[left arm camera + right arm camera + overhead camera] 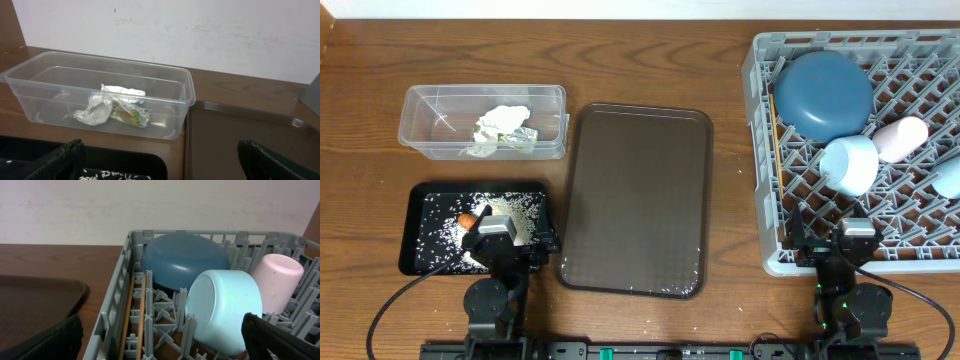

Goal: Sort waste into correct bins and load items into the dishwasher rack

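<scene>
Left gripper (161,157): fingers spread wide, holding nothing, above the near part of the shallow black rectangular tray (420,240).
Right gripper (165,340): fingers parted, holding nothing, at the near edge of the large grey pegged plastic rack (760,150).
Black tray: scattered white rice grains (515,208) and a small orange carrot piece (467,220).
Clear plastic rectangular tub (180,95): crumpled white tissue (97,110) touching the yellow-green snack wrapper (131,116).
Rack: large dark-blue bowl (182,260) tilted at the back, light-blue cup (225,307) on its side, whitish-pink cup (277,282) beside it, thin wooden chopsticks (134,315) along the left wall.
Dark brown serving tray (635,200): between the bins and the rack.
</scene>
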